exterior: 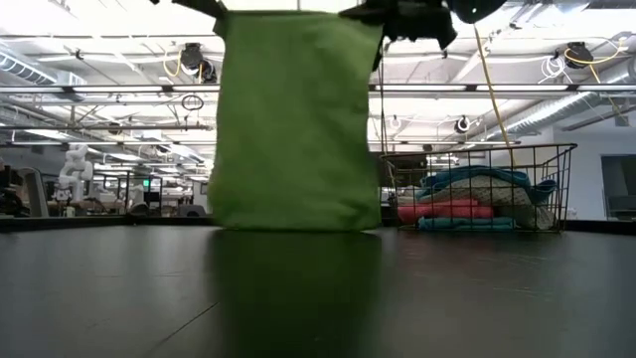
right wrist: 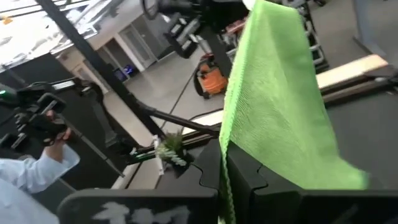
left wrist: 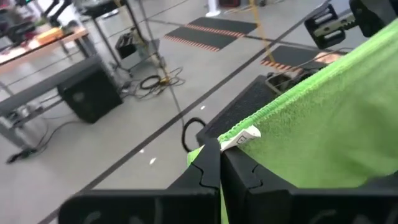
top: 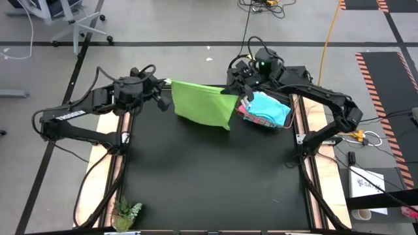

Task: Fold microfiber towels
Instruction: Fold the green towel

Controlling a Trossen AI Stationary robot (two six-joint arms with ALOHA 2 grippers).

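A lime green towel (top: 204,102) hangs spread between my two grippers above the far part of the black table; in the low view (exterior: 295,119) its lower edge sits at about table height. My left gripper (top: 167,87) is shut on its left top corner, my right gripper (top: 230,88) on its right top corner. The other towels, light blue (top: 271,108) over pink, lie folded in a wire basket (exterior: 479,189) at the far right. My left gripper pinches the towel's top corner (left wrist: 214,148) beside its white label between the two fingers, coming level from the table's left. The cloth hangs below. My right gripper pinches the opposite top corner (right wrist: 222,149) between its two fingers, coming from the table's right; the top edge runs nearly taut between them.
The wire basket (top: 289,121) with stacked towels stands at the far right of the table. A small green plant (top: 127,212) lies at the near left corner. The black mat's middle and near part are bare (top: 209,176). A person's sleeve shows in the right wrist view (right wrist: 31,168).
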